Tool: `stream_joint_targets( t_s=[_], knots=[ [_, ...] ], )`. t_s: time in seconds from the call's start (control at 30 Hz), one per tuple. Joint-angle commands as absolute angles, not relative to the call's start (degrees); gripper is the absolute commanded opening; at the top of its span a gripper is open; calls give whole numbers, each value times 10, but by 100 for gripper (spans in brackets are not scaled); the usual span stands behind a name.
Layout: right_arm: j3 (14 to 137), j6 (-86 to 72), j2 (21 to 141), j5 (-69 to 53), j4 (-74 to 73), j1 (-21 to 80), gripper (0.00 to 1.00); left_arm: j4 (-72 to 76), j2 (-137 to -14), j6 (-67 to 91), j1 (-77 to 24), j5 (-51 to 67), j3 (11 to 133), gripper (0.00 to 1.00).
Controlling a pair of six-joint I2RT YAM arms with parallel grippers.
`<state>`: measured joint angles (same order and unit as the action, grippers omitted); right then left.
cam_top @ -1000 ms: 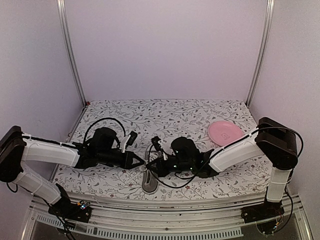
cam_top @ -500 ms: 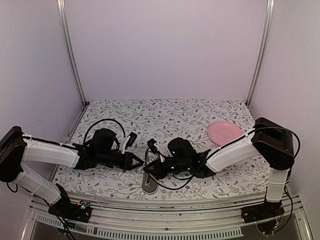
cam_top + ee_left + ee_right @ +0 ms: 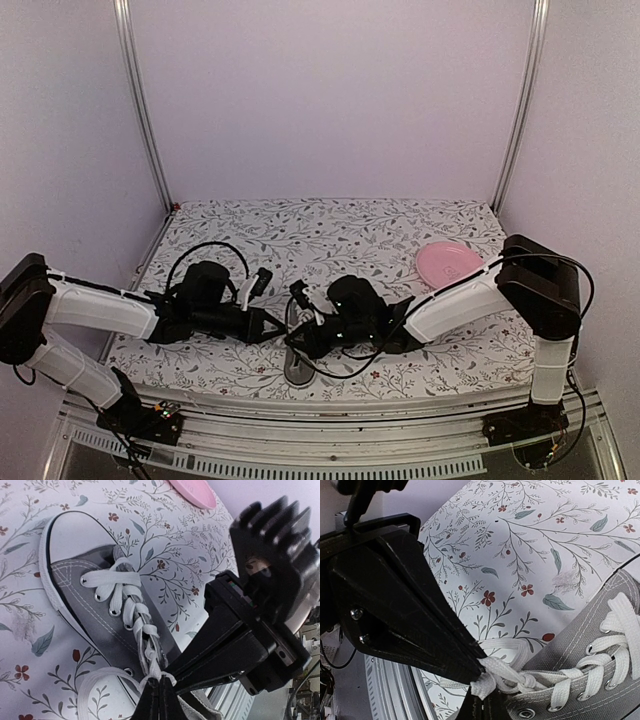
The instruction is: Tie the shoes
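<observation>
Floral-print bench (image 3: 400, 230): one grey sneaker (image 3: 95, 615); left hand (image 3: 159, 692) and right hand (image 3: 479, 707) each clamped on white laces (image 3: 125, 605).

The left tool (image 3: 159, 682) and right tool (image 3: 170, 672) crowd tip to tip over the sneaker (image 3: 85, 587); pink plate (image 3: 192, 490) lies well apart.

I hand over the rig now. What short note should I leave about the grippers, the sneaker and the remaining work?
Left gripper: shut on the laces just above the top eyelets.
Right gripper: shut on the laces at the same spot, its tips meeting the left's.
Sneaker: upright on the table near its front edge, between the arms; pink plate apart, back right.
Done: laces threaded, ends twisted together at the top.
Left: no bow visible; form loops and tighten.
</observation>
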<state>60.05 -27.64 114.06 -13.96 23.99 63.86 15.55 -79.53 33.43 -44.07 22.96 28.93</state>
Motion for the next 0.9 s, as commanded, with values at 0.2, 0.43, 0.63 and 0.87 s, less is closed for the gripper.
stream_joint_targets(
  t_s=[0.2,0.43,0.63,0.87],
  knots=[
    [622,-287,1159,-117,199,642,2,200,-785,345,-433,242,271,0],
    [625,-293,1163,-112,192,640,2,217,-782,351,-434,246,260,0],
    [626,-297,1163,-112,190,636,2,230,-793,348,-437,274,257,0],
    [628,-298,1165,-114,189,635,2,231,-804,342,-445,283,268,0]
  ],
)
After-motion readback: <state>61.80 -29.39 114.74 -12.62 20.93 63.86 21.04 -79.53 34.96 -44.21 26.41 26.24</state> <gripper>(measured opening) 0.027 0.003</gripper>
